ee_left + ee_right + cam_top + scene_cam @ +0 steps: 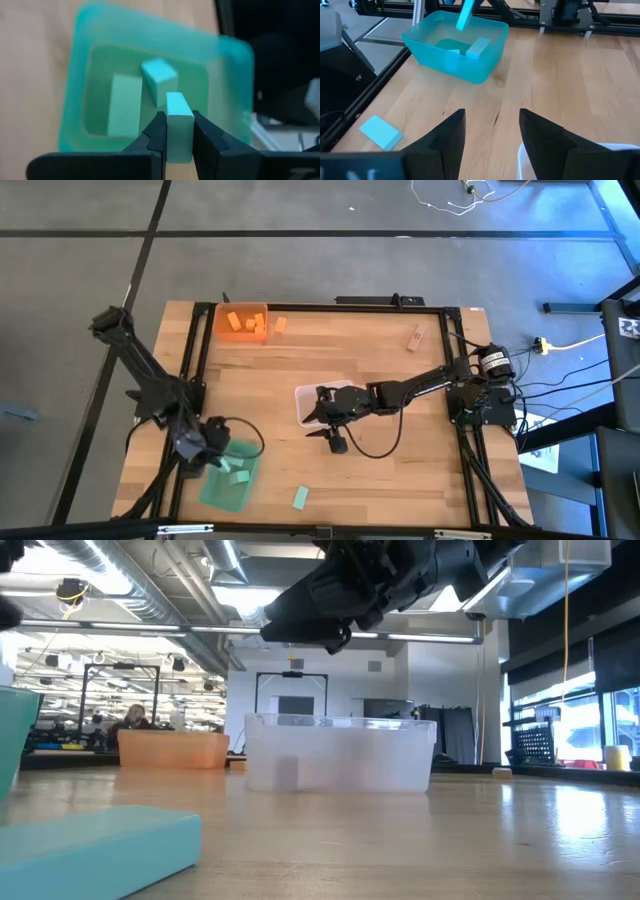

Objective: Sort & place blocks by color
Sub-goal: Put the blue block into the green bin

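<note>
My left gripper (179, 119) hangs over the green bin (235, 80), at the table's near left (228, 480), shut on a mint block (178, 107). Two more mint blocks (122, 105) lie on the bin's floor. My right gripper (492, 134) is open and empty, hovering by the clear bin (300, 396) at mid-table. A mint block (300, 497) lies flat on the table near the near edge. Orange blocks (243, 323) sit in the orange bin (220, 310), with one orange block (280, 325) beside it. A tan block (414, 338) lies at the far right. My left gripper pinches the mint block between its two fingers, which press on its two long side faces (172, 137). The block's free end (176, 100) juts out past the fingertips. It is lifted clear above the green bin; the right wrist view shows it tilted over the bin (466, 15).
The black frame rails (195, 360) run along the table's left, far and right edges. Bare wood (400, 470) lies open on the near right between the clear bin and the near edge. A cable (385, 445) loops below my right arm.
</note>
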Tool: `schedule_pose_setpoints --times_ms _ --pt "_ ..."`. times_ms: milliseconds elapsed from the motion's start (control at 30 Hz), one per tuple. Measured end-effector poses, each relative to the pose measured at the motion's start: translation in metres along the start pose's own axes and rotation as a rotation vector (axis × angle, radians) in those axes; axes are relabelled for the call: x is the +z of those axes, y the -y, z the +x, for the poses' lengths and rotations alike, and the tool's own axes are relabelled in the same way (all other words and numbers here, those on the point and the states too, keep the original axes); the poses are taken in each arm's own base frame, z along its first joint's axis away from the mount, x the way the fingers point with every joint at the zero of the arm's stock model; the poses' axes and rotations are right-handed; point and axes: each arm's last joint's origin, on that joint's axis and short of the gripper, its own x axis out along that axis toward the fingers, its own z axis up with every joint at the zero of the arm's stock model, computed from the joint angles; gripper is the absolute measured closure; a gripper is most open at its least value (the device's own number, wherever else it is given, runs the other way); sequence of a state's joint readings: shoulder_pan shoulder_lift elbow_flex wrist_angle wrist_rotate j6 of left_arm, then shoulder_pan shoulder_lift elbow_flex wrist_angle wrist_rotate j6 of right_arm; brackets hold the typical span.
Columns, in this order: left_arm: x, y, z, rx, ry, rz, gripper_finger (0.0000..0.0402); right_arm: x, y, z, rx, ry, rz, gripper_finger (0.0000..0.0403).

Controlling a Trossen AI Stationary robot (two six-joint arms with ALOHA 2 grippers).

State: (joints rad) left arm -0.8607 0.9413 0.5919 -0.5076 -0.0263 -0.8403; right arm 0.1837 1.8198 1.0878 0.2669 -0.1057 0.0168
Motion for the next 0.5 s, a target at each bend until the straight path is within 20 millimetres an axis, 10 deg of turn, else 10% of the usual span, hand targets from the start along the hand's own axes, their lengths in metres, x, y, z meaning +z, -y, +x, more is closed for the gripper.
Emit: schedule_pose_setpoints --times_ms 500 --pt "-0.012 0.001 0.054 0.115 -0.194 0.038 0.0316 0.000 0.000 0.000 0.000 0.000 0.000 0.0218"
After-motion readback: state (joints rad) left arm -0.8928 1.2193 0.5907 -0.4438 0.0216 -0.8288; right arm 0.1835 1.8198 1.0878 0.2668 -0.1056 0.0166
